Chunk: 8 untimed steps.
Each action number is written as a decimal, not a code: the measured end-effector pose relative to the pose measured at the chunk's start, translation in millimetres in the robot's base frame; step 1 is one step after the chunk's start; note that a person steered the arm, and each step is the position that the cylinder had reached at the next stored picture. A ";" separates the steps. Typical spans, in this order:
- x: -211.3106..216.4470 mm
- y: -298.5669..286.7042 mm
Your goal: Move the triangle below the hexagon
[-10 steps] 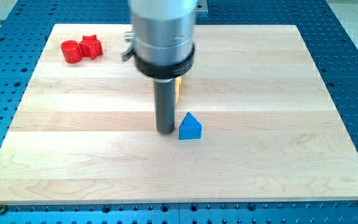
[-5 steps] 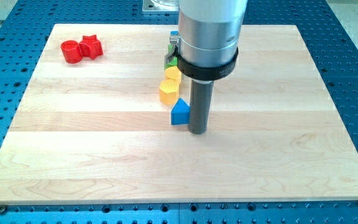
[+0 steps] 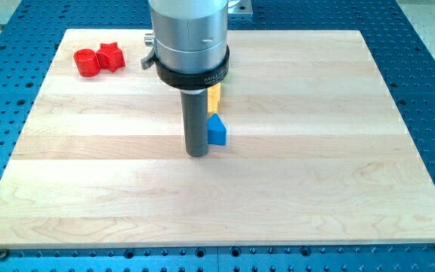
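Blue triangle [image 3: 217,131] is seen just right of my tip [image 3: 197,155] (a bare rod, nothing grasped), below a yellow block [image 3: 214,97].

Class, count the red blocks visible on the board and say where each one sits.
2. A red cylinder and a red star touch at the view's top left. The arm may hide others.

Upright arm, dark rod vertical, my tip [image 3: 196,155] on board

Single view, raised before the wooden board [image 3: 338,189], angled down, whole board framed
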<state>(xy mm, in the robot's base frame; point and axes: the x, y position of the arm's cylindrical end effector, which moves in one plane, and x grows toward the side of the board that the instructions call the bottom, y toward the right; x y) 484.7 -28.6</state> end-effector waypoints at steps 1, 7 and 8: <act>-18.8 -18.2; -3.5 4.4; -3.0 10.3</act>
